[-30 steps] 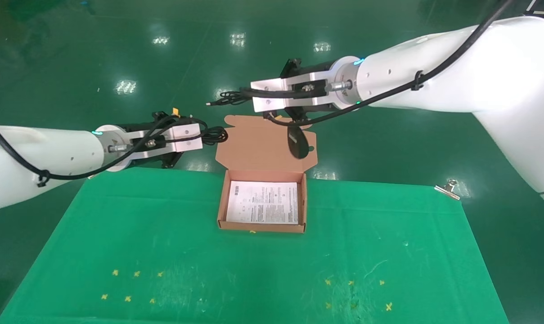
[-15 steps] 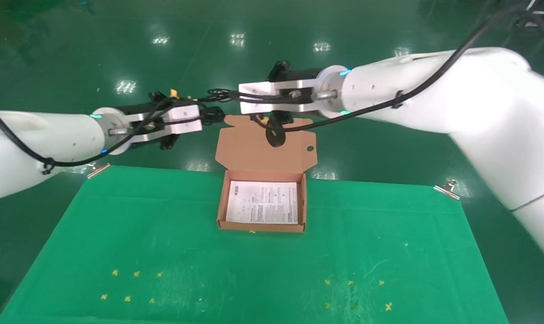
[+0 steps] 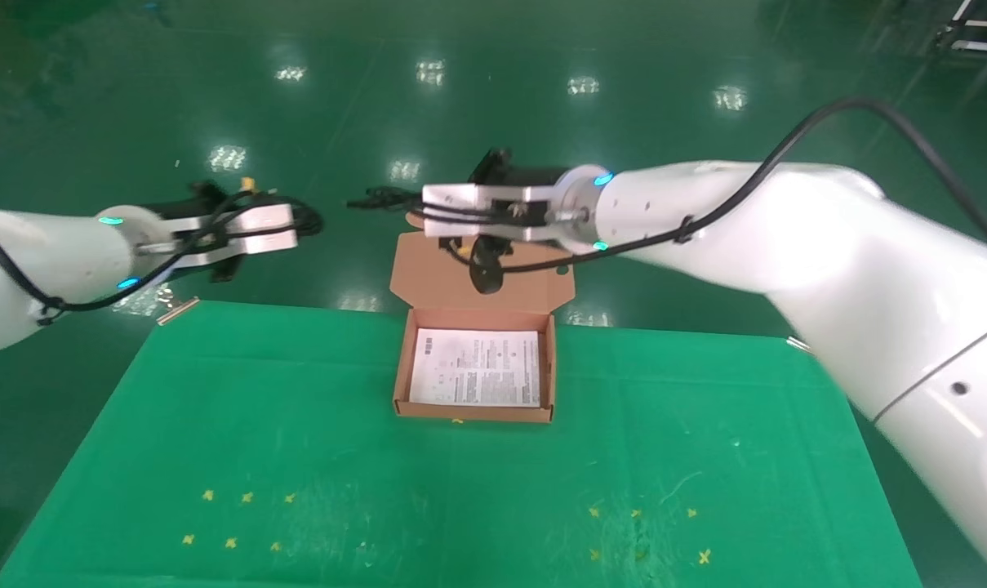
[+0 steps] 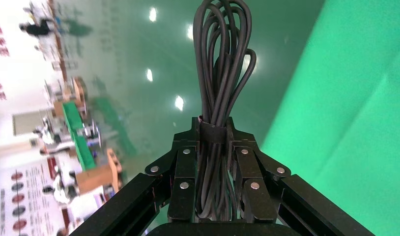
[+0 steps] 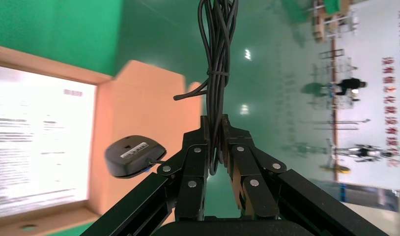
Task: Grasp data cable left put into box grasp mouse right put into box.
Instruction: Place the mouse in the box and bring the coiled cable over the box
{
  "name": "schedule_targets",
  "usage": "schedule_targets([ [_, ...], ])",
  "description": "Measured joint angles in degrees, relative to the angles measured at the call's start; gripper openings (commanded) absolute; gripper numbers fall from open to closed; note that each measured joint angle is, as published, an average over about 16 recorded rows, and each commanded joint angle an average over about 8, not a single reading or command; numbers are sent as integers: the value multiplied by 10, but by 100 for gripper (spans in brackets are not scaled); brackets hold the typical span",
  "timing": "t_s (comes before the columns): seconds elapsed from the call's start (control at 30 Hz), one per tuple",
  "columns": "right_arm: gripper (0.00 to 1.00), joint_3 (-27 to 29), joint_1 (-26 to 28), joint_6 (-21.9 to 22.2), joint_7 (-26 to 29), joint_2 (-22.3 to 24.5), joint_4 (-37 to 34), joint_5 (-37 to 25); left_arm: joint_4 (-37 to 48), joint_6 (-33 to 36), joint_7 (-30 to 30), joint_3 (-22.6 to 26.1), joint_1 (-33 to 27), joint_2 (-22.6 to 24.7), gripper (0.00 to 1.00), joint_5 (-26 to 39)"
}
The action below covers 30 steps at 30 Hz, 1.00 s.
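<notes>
My left gripper [image 3: 295,219] is shut on the data cable [image 3: 312,219], a black looped bundle, and holds it in the air beyond the table's far left edge. The left wrist view shows the bundle [image 4: 221,69] clamped between the fingers [image 4: 184,172]. My right gripper [image 3: 418,204] is shut on the mouse's bundled cord [image 3: 379,198]. The black mouse [image 3: 485,269] dangles below it in front of the open lid [image 3: 428,269] of the box [image 3: 403,371]. In the right wrist view the mouse [image 5: 134,156] hangs label-side up by the lid [image 5: 149,108].
The box stands open at the far middle of the green cloth [image 3: 297,457], with a white printed sheet [image 3: 477,367] in its bottom. A metal clip [image 3: 175,309] grips the cloth's far left corner. Small yellow crosses [image 3: 240,518] mark the near cloth.
My left gripper has moved left, away from the box, still holding the cable. My right gripper has moved left and lower, and the mouse has swung left across the lid.
</notes>
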Motion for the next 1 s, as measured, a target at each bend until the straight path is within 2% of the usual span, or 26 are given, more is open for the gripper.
schedule_targets([
  [0.27, 0, -48, -17, 16, -13, -3, -3, 56, -5, 21, -33, -1, 5, -5, 0, 39],
  [0.53, 0, -95, -37, 36, -13, -5, 5, 112, -15, 29, -46, -2, 8, -6, 0, 51],
  [1.0, 0, -135, -83, 78, 42, -4, -40, 230, -21, 32, -50, -2, 10, -7, 0, 55],
])
